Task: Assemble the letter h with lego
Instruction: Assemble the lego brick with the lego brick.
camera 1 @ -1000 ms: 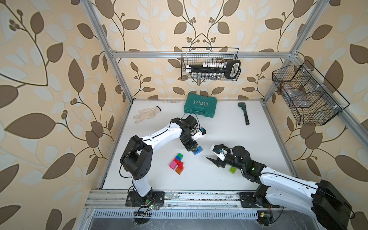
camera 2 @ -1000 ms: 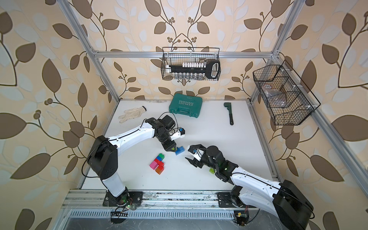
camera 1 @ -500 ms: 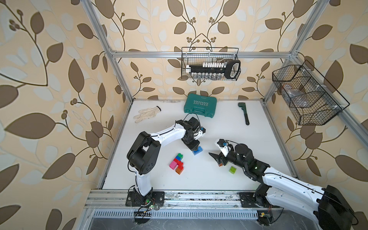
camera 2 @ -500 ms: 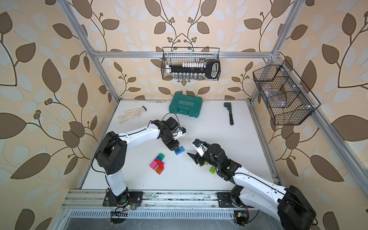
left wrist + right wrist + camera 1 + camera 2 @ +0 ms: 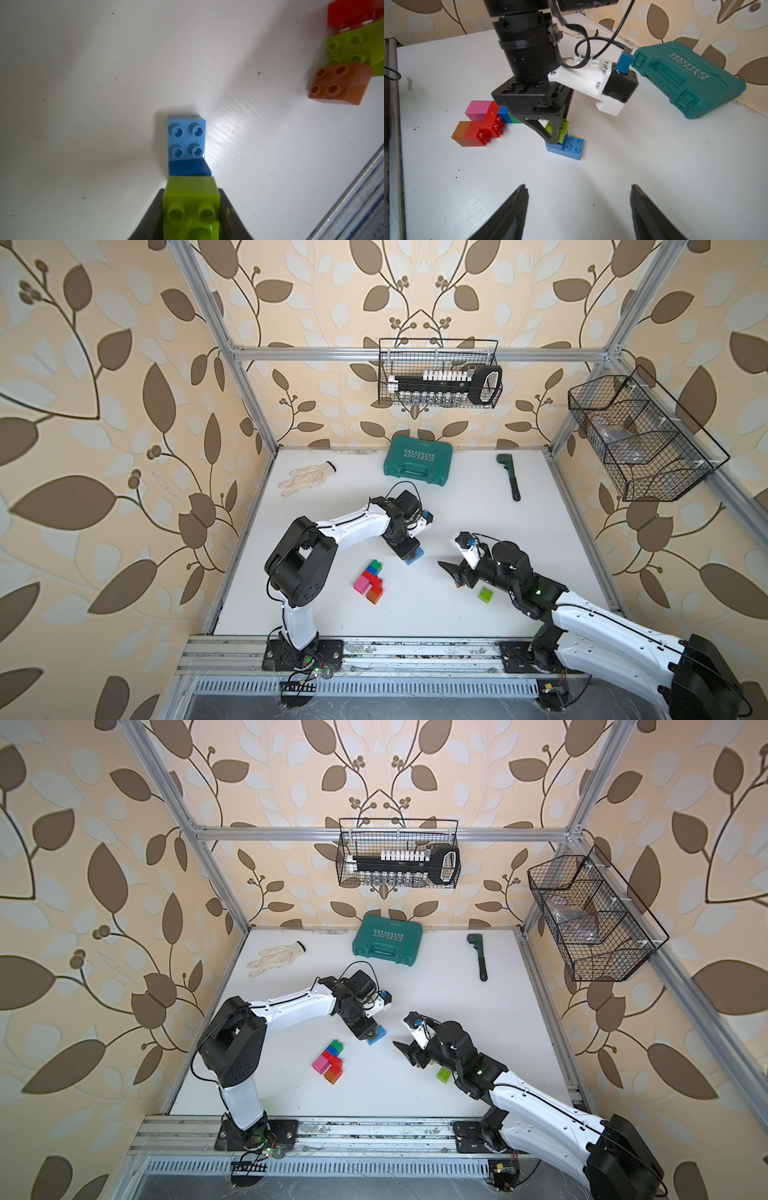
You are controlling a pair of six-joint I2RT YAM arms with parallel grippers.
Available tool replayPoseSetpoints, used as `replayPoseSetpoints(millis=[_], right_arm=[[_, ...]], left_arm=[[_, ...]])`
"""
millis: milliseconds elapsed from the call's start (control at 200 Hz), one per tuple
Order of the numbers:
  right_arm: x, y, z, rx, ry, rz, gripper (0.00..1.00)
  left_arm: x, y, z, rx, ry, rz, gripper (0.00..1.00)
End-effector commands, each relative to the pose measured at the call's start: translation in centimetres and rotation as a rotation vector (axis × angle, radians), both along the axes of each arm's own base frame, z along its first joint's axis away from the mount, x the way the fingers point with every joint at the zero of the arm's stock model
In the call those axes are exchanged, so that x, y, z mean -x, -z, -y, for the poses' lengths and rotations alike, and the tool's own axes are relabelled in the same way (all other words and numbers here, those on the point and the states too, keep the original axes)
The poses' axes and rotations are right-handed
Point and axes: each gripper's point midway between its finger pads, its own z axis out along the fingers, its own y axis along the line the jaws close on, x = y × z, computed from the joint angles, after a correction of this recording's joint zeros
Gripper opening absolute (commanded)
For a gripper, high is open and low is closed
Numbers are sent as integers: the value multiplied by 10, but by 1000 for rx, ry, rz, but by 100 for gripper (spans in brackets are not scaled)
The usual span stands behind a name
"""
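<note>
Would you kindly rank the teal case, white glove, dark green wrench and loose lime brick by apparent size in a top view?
1. teal case
2. white glove
3. dark green wrench, similarly long but much thinner
4. loose lime brick

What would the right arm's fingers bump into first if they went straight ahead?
Probably the blue brick under the lime brick that the left gripper holds. Depth is unclear; the table could come first.
</note>
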Motion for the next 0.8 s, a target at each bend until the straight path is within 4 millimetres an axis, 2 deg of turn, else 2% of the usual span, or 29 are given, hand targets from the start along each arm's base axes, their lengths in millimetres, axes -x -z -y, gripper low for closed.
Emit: replayPoseSetpoints(millis=[0,255,485,795], right_arm=[[-4,-14,-3,-18,5,5,73],[-2,-11,-4,-7,-4,-11,73],[-3,-11,-8,-11,-15,-30,73],[-27,-14,6,-101,137,-183,71]], left_arm=[[3,2,-5,-28,22,30,37],[2,5,-10,-74,36,77,38],[19,19,-2,-83,84,61,39],[19,27,-2,-93,116,76,39]])
